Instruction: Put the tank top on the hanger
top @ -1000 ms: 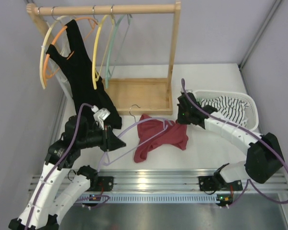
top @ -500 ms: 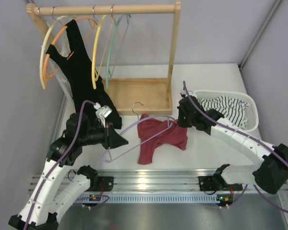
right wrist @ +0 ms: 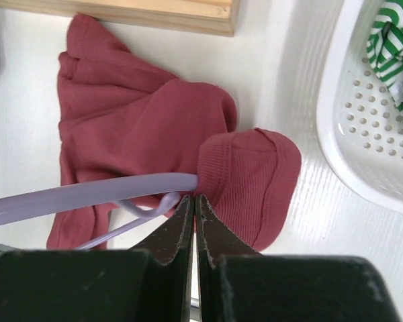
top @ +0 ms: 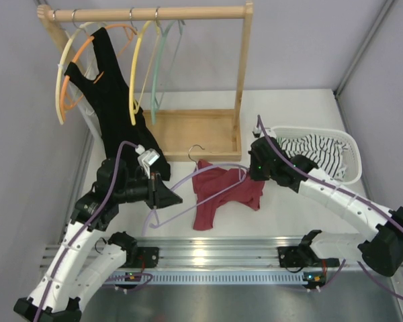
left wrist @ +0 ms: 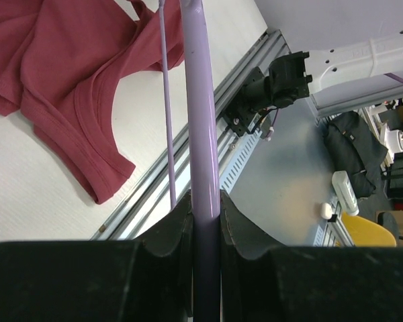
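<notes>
The maroon tank top (top: 218,196) lies crumpled on the white table in front of the rack; it also shows in the left wrist view (left wrist: 60,54) and the right wrist view (right wrist: 141,114). The lavender hanger (top: 208,168) stretches from left to right across it, its metal hook pointing toward the rack. My left gripper (top: 169,196) is shut on the hanger's left arm (left wrist: 201,100). My right gripper (top: 254,173) is shut on a fold of the tank top right at the hanger's right end (right wrist: 87,194), whose tip sits inside the fabric.
A wooden rack (top: 154,13) at the back holds a black garment (top: 117,114), a yellow hanger (top: 136,74) and a pale green hanger (top: 158,74); its wooden base (top: 195,134) lies behind the tank top. A white basket (top: 349,144) with striped cloth (top: 319,151) stands at right.
My left gripper has carried the hanger a little right and away from me. My right gripper has shifted slightly, and the tank top has bunched up around the hanger's right end.
</notes>
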Tool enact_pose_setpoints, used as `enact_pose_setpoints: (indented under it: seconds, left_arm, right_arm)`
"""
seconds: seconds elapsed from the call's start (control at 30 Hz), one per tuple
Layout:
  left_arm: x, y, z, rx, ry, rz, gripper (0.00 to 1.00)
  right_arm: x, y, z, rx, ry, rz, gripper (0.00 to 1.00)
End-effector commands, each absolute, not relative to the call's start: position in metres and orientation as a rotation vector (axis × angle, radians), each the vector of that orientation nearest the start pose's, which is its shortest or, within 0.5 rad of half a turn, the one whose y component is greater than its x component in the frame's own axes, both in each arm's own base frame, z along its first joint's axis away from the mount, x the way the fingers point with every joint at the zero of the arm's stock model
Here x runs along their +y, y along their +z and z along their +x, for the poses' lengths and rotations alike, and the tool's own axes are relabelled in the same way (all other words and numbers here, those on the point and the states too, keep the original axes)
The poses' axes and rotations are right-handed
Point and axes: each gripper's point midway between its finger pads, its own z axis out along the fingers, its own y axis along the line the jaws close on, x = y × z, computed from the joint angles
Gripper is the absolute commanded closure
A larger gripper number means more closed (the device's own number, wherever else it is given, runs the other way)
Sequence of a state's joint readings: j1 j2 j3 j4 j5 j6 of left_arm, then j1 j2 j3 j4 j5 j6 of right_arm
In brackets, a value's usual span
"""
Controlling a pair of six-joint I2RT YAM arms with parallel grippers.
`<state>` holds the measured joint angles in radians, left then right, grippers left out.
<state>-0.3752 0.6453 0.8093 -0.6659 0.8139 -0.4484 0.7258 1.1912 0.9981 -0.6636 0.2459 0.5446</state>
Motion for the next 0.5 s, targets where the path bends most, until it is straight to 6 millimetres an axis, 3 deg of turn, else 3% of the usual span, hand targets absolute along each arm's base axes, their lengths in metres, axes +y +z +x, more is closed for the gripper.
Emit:
enact_pose_setpoints:
  seconds: [0.0,0.23,0.47]
  left_arm:
    - [-0.208,0.268,0.122,2.012,-1.394,0.522,1.0]
    - [-0.219,0.265,0.128,2.01,-1.428,0.539,1.0]
    - [-0.23,0.261,0.123,2.014,-1.477,0.585,1.0]
  right_arm:
    - [0.203,0.194,0.247,2.326,0.371,-0.135,1.0]
    - [0.211,0.191,0.237,2.325,0.38,-0.178,1.0]
    - [0.201,0.204,0.247,2.28,0.297,-0.175,1.0]
